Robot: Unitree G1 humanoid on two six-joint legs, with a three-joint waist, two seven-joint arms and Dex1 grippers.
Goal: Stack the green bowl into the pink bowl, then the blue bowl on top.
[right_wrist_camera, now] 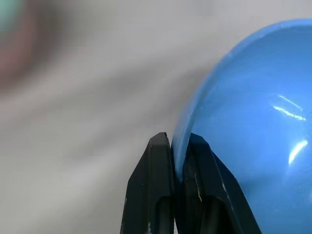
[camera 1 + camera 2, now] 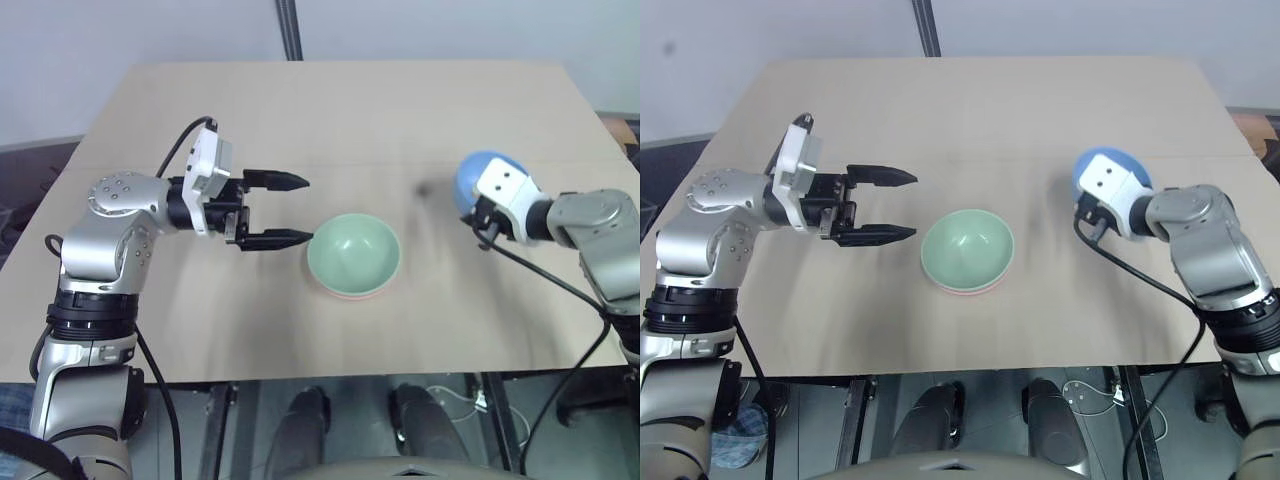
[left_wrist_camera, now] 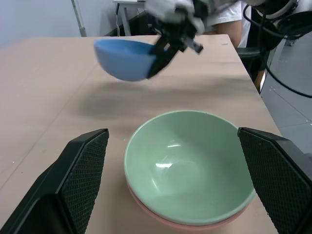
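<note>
The green bowl [image 2: 353,253] sits nested inside the pink bowl [image 2: 350,294] at the table's middle; only the pink rim shows beneath it. My right gripper [image 1: 178,163] is shut on the rim of the blue bowl [image 2: 475,178], which hangs tilted above the table to the right of the stack. The left wrist view also catches the blue bowl [image 3: 124,58] in the air beyond the green bowl [image 3: 187,165]. My left gripper [image 2: 298,210] is open, its fingers level and pointing at the stack from the left, just short of the green rim.
The tan table [image 2: 330,110] stretches bare behind and in front of the stack. A dark pole [image 2: 290,30] rises at the table's far edge. A person [image 3: 229,22] stands past the far side in the left wrist view.
</note>
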